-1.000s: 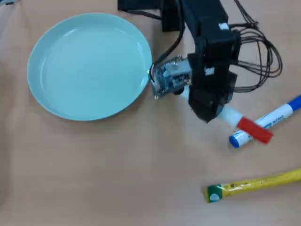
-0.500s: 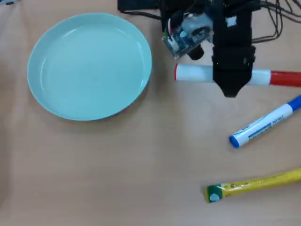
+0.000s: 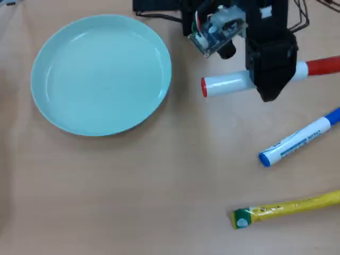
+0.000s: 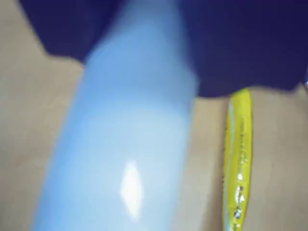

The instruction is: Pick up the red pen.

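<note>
The red pen (image 3: pixel 228 83) is a thick white marker with a red cap at its right end and a thin red ring at its left end, lying across the upper right of the overhead view. My black gripper (image 3: pixel 270 79) straddles its middle from above, with the jaws closed on the white barrel. In the wrist view the pen's white barrel (image 4: pixel 125 159) fills most of the frame, blurred and very close, with the dark jaws across the top. The pen is off the table.
A blue-capped white marker (image 3: pixel 300 137) lies below the pen. A yellow stick with a green end (image 3: pixel 287 208) lies near the bottom right and also shows in the wrist view (image 4: pixel 239 154). A light blue plate (image 3: pixel 36 85) sits at the upper left.
</note>
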`<control>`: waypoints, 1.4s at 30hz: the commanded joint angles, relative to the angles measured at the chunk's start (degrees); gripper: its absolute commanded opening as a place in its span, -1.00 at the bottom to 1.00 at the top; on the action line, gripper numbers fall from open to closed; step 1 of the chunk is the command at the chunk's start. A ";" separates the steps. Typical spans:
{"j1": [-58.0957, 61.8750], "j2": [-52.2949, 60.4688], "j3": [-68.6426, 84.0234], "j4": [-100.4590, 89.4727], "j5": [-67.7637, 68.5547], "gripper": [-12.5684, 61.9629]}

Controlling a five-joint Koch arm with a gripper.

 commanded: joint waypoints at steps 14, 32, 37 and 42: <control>-0.35 8.61 4.66 -3.87 -1.76 -0.85; -0.35 8.96 10.28 -11.60 -2.11 -0.85; -0.18 8.79 10.81 -12.83 -2.11 -0.84; 0.00 8.79 10.81 -12.92 -2.11 -0.85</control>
